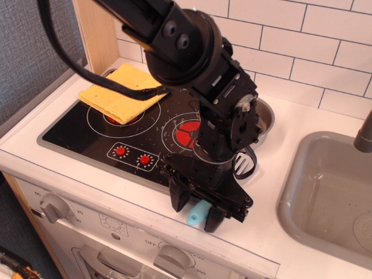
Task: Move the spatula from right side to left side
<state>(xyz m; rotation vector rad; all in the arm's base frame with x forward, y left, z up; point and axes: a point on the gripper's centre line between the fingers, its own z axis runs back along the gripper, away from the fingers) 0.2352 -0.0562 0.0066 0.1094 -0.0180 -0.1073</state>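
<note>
1. Stovetop: the left-side destination, not reached.
2. Gripper: lowered at the counter's front edge; fingers straddle the handle, whether clamped cannot be told.
3. Spatula: on the right, blue handle between the fingers, slotted head behind.

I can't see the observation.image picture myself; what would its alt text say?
A black robot arm's end effector reaches down over a toy spatula on the white counter, its fingers on either side of the blue handle. Behind are a black stovetop with a yellow cloth, and a grey sink on the right.
</note>
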